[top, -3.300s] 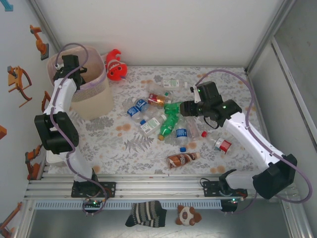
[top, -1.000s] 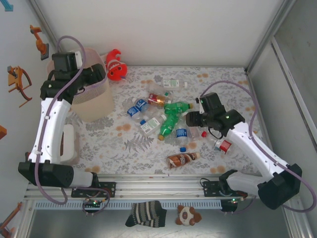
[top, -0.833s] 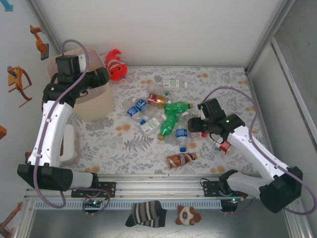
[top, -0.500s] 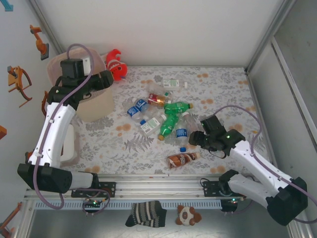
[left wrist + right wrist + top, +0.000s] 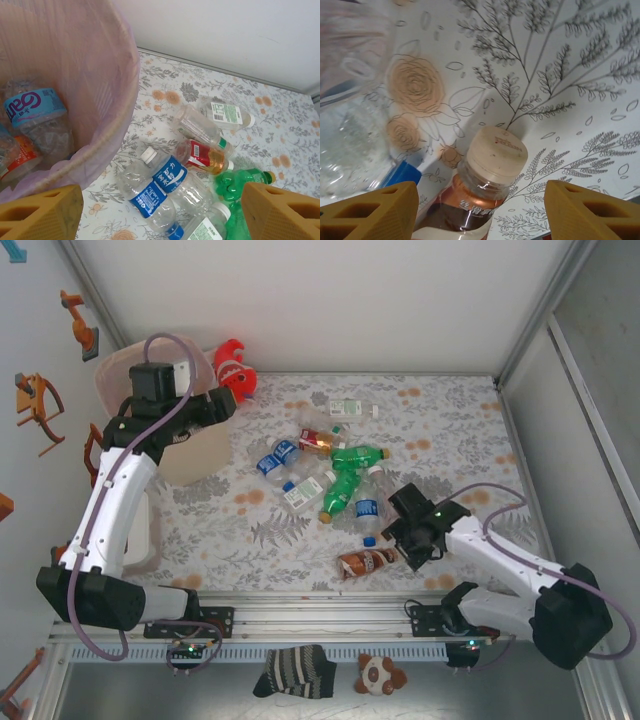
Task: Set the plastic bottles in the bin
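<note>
**Pale-pink bin (image 5: 190, 462) at back left, most plastic bottles (image 5: 343, 487) out on the table (image 5: 450, 420)**

So the left claw (image 5: 220, 403) hangs wide open right by the bin's rim, nothing in it. Its wrist cam looks down into the bin: a blue-labelled bottle (image 5: 31, 106) and a couple more crushed ones lie at the bottom. The rest are scattered mid-table: clear, green, red-labelled. The right claw (image 5: 402, 554) is down low at the near side, fingers (image 5: 370, 212) apart on either side of the brown bottle (image 5: 492, 155), beige cap poking out between them, not squeezing it. The fish plush (image 5: 232, 370) sits just beside the bin, at the back.
</note>
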